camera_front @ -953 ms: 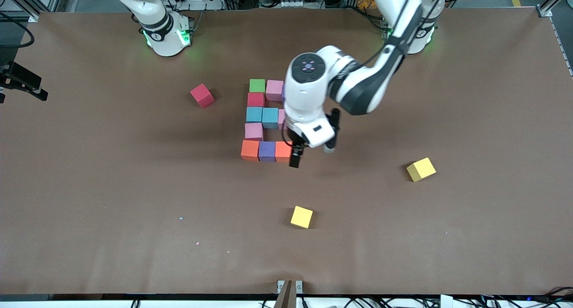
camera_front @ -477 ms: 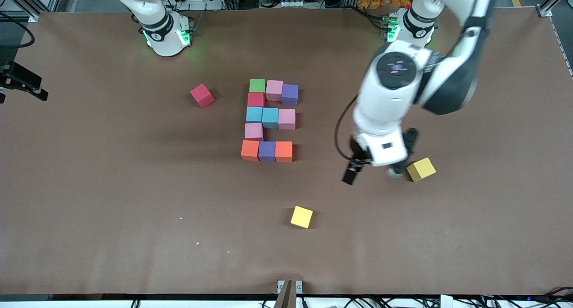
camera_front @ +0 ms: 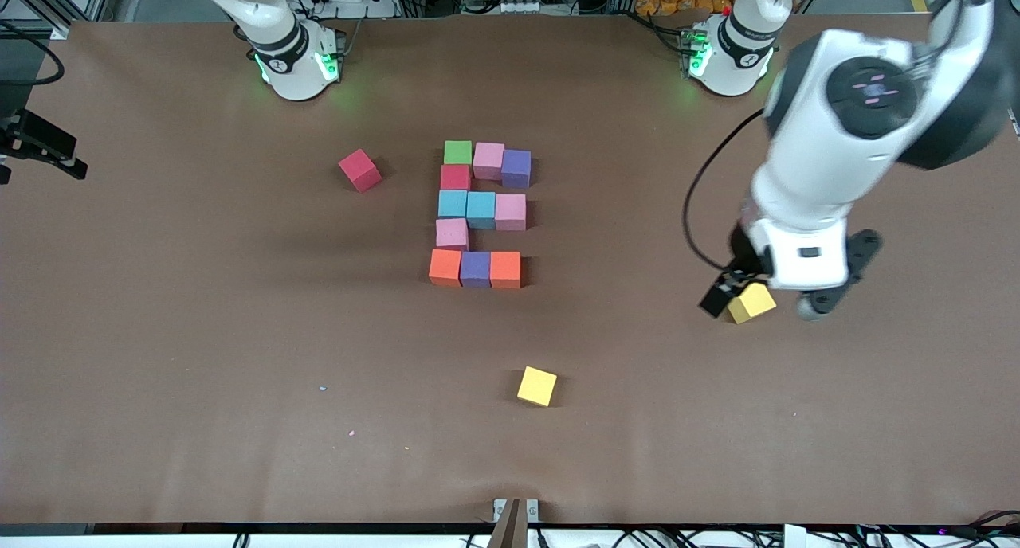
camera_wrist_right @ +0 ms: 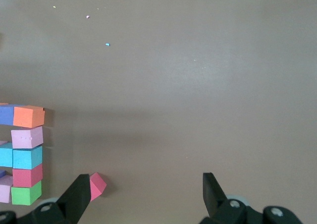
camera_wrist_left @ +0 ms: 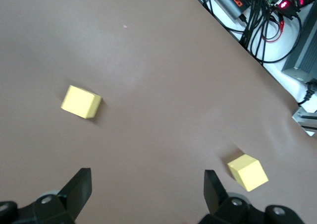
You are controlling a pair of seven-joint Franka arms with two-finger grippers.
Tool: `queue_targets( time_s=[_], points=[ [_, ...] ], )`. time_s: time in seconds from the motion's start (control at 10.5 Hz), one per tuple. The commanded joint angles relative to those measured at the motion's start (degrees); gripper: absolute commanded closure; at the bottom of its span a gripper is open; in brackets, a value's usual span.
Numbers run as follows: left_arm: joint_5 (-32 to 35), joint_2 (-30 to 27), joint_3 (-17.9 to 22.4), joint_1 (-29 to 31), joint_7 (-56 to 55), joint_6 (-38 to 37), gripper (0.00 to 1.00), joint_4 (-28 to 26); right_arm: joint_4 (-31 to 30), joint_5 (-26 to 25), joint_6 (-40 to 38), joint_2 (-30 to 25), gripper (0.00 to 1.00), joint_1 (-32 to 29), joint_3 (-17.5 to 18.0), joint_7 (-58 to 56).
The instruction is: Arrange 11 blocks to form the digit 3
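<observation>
Toward the right arm's end of the table, a loose red cube (camera_front: 359, 170) sitting alone, turned at an angle, apart from the group. Right gripper (camera_wrist_right: 143, 196) waiting up in the air over bare table (camera_front: 199, 357), jaws spread wide, nothing between them; the loose red cube just beside one fingertip in the right wrist view.

At mid-table, the blocks (camera_front: 478, 213) packed edge to edge in rows. Farthest row from the front camera: green (camera_front: 457, 152), pink (camera_front: 488, 160), purple (camera_front: 515, 167). Next, a red block (camera_front: 455, 177) under the green one. Then two light blue (camera_front: 467, 206) with a pink block (camera_front: 511, 212) beside them. Then one pink (camera_front: 452, 233). Nearest row: orange (camera_front: 445, 267), purple (camera_front: 475, 268), orange (camera_front: 505, 269).

Nearer the front camera, a yellow cube (camera_front: 537, 386) lying alone.

Toward the left arm's end, a second yellow cube (camera_front: 751, 302) with the left gripper (camera_front: 765, 301) hanging over it, jaws fully spread, empty, gripping nothing. In the left wrist view, both yellow cubes on the table past the fingertips (camera_wrist_left: 81, 182), neither one between them.
</observation>
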Motion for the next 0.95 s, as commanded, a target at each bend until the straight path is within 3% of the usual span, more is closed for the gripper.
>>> queue_targets(
  time_s=[0.0, 0.38, 0.57, 0.67, 0.86],
  points=[
    [-1.08, -3.83, -0.36, 2.78, 9.04, -3.06, 0.00, -1.58, 0.05, -0.87, 0.14, -0.15, 0.00, 0.41, -0.11, -0.12],
    [-5.89, -10.33, 0.87, 10.34, 31.79, -12.01, 0.00, -1.85, 0.05, -0.95, 0.23, -0.15, 0.00, 0.41, -0.11, -0.12],
    [-6.70, -13.23, 4.99, 10.27, 44.18, -17.82, 0.00, -2.02, 0.05, -0.87, 0.23, -0.15, 0.00, 0.41, -0.11, -0.12],
    [-6.79, -15.43, 5.35, 10.53, 47.55, -18.53, 0.00, -3.76, 0.05, -0.95, 0.23, -0.15, 0.00, 0.41, -0.11, -0.12],
    [-6.70, -20.79, 2.30, 12.71, 48.20, -18.02, 0.00, -10.26, 0.05, -0.95, 0.23, -0.15, 0.00, 0.41, -0.11, -0.12]
  ],
)
